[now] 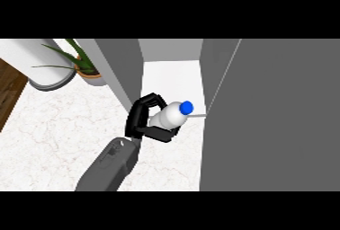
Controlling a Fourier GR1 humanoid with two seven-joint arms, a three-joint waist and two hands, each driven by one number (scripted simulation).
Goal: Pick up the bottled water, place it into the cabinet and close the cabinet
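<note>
The bottled water [168, 117] is white with a blue cap [186, 107] and lies tilted, cap pointing up and to the right. My left hand [141, 117] is shut on it from the left, with fingers curled over its far side and the thumb under its near side. The bottle hangs at the front of the open cabinet [126, 76], just before the white shelf floor [171, 76] between the grey side walls. The cabinet door [279, 117] stands open as a large grey panel filling the right of the view. My right hand does not show.
A potted plant [85, 67] and a white cylinder [40, 63] stand at the back left on the marble counter [53, 139]. Wooden floor [8, 94] shows past the counter's left edge. The open door hides everything to the right.
</note>
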